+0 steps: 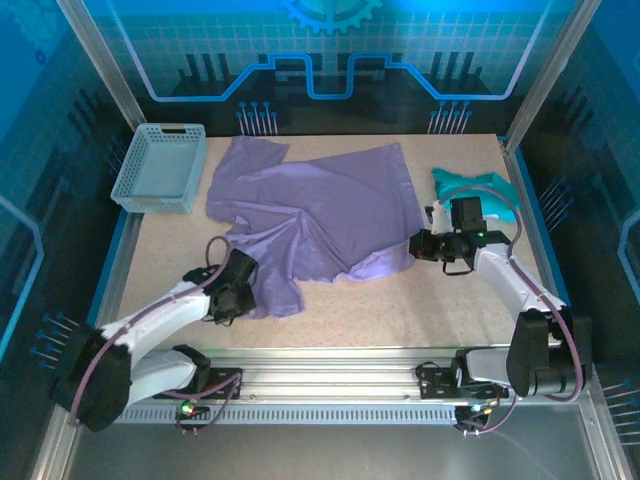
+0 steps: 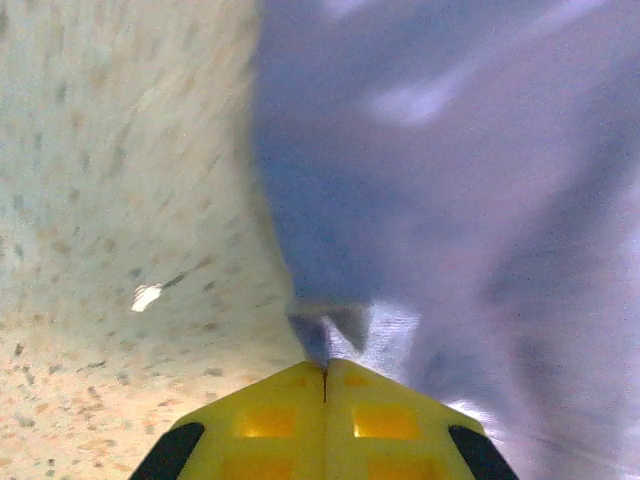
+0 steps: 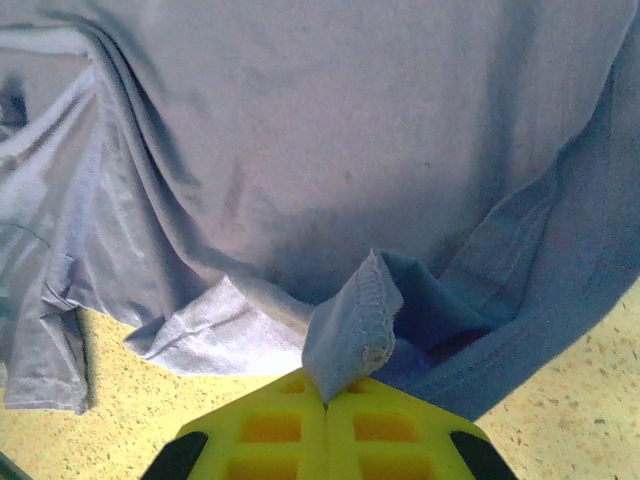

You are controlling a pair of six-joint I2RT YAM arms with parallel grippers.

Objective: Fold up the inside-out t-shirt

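Observation:
The inside-out t-shirt (image 1: 315, 215) is lavender-purple and lies spread and wrinkled across the middle of the table. My left gripper (image 1: 232, 292) is at the shirt's near-left corner. In the left wrist view its yellow fingers (image 2: 285, 415) are shut, with a small peak of the t-shirt (image 2: 450, 200) pinched at their tips (image 2: 325, 365). My right gripper (image 1: 417, 246) is at the shirt's right edge. The right wrist view shows this gripper (image 3: 326, 402) shut on a folded bit of stitched hem (image 3: 352, 325), while the rest of the t-shirt (image 3: 330, 130) drapes beyond it.
A pale blue plastic basket (image 1: 160, 167) stands at the back left corner. A small teal-green garment (image 1: 470, 183) lies at the back right, just behind my right arm. Bare speckled tabletop (image 1: 400, 310) stretches along the near edge between the arms.

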